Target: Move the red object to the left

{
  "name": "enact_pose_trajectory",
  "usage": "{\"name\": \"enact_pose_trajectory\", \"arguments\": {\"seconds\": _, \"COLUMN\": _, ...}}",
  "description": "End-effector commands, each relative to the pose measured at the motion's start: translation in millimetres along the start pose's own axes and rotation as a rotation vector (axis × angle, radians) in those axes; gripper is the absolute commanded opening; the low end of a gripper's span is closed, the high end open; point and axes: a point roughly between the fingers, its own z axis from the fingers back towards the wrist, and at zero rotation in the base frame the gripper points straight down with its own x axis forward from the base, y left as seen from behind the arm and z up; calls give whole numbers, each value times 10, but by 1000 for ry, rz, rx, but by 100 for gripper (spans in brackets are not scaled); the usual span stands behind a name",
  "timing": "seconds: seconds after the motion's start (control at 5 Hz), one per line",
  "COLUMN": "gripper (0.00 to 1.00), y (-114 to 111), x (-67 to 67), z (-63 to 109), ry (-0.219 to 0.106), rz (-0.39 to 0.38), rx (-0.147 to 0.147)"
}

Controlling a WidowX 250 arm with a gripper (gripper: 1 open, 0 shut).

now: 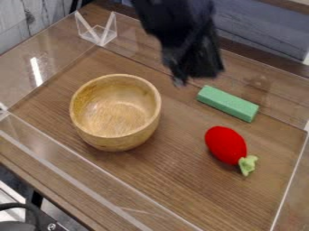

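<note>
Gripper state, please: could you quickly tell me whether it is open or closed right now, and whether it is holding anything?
Gripper: closed; whether it holds anything cannot be told from this view.

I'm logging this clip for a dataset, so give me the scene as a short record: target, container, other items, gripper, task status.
target: red oval toy fruit with a green leafy tip, at the table's right side
container: round light-wood bowl, left of the fruit in view, nothing seen inside
other items: flat light-green rectangular block, beyond the fruit; small clear wire-like stand, far left
gripper: dark, blurred, above the table, not touching the fruit
task status: fruit not in the gripper, lying right of the bowl
</note>
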Motion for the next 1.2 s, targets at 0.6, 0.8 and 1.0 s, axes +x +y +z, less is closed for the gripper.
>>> {"name": "enact_pose_trajectory", "arguments": {"seconds": 0.6, "gripper": 100, "y": 316, "x": -365, "z": -402, "ry": 7, "rz": -39, "rx": 36}}
{"name": "enact_pose_trajectory", "arguments": {"seconds": 0.8, "gripper": 100, "y": 393, "x": -432, "z": -627, "ry": 13, "rz": -94, "rx": 60}}
{"name": "enact_pose_trajectory", "arguments": {"seconds": 1.0, "gripper": 100, "y": 494, "x": -346, "z": -791, "ry": -13, "rz": -81, "rx": 42}}
